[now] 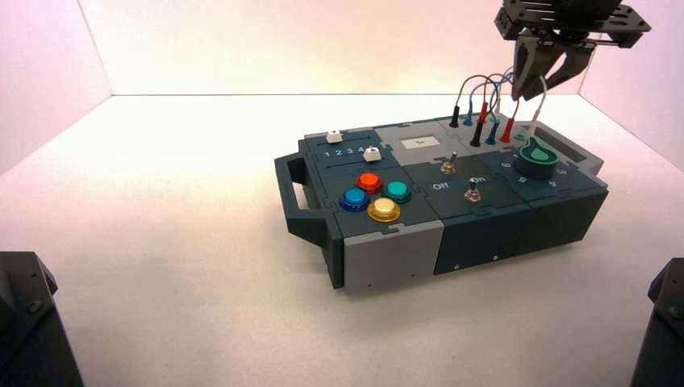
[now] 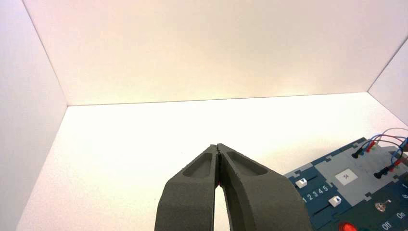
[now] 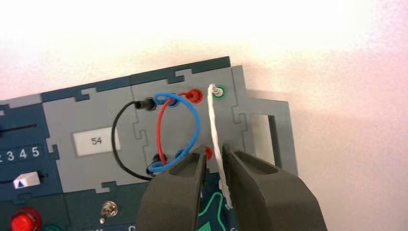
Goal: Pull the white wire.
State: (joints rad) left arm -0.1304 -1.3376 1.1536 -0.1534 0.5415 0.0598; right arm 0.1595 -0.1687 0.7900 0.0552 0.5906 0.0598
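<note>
The white wire [image 1: 538, 109] rises from a white plug at the green socket [image 3: 219, 90] on the box's far right corner. In the right wrist view the white wire [image 3: 215, 130] runs straight from that plug into the gap between my right gripper's fingers. My right gripper [image 1: 540, 90] hangs over the wire panel, and in its own view [image 3: 215, 155] the jaws stand a little apart, with the wire lying against one finger. The wire's other end hangs loose just above the green knob. My left gripper [image 2: 219, 147] is shut and empty, well away on the box's left.
Beside the white wire are the red wire [image 3: 160, 130], the blue wire [image 3: 195, 120] and a black wire [image 3: 114, 139]. The green knob [image 1: 536, 159] sits just in front of them. The box [image 1: 387, 258] also carries toggle switches, coloured buttons and sliders.
</note>
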